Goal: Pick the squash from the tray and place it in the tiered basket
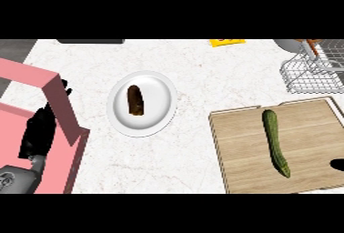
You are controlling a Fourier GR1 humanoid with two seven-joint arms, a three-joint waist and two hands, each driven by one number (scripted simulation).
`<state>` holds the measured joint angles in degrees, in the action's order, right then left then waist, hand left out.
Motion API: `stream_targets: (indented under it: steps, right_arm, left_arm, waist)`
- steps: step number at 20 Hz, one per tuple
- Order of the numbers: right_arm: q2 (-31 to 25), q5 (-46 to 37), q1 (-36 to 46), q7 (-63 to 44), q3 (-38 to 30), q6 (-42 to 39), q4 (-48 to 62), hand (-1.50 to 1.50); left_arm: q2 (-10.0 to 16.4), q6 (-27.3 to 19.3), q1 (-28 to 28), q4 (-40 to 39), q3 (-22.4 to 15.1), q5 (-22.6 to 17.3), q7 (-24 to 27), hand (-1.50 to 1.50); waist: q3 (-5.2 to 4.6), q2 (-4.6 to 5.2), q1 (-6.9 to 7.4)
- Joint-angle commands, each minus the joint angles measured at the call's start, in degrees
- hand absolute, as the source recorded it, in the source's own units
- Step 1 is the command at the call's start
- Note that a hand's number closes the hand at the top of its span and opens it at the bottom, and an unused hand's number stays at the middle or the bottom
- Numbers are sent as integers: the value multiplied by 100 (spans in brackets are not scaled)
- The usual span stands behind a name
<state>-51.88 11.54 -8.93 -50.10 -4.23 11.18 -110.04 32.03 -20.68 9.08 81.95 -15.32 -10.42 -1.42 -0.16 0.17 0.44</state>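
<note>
On light wooden tray (235, 150): long green squash (275, 141), long axis near-to-far. Nearest: right hand (337, 164), just right of it, only a sliver showing, openness can't tell. Far left: left hand (37, 132), relaxed, empty.

Counter (194, 73) with plate (161, 98), tray (316, 136), basket (312, 75)

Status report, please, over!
Left robot hand by pink frame. Right robot hand at tray edge. Squash on tray, untouched. Nothing blocking wire basket.
</note>
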Motion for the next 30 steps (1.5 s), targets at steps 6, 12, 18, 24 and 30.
stream_targets:
  steps: [6,12,18,24,30]
  right_arm:
    - [170,-40,1668,-1704,862,-416,812,-150]
    - [371,-186,1897,-1955,1331,-613,1279,-150]
    - [863,-551,1942,-2139,1764,-429,1203,-150]
    - [931,-879,1973,-2272,1814,-648,1077,-150]
    - [905,-1363,2009,-2656,2094,-712,844,-150]
  left_arm:
    - [-256,72,-17,-41,112,265,119,0]
    - [-68,330,237,23,292,311,-241,0]
    - [-323,278,82,56,383,493,-182,0]
    - [-470,274,-133,215,490,705,-183,0]
    - [-549,607,-26,-231,704,609,135,0]
  waist:
    - [12,6,74]
    - [15,-6,54]
    - [14,-16,-3]
    - [14,-22,-9]
    - [10,-20,-30]
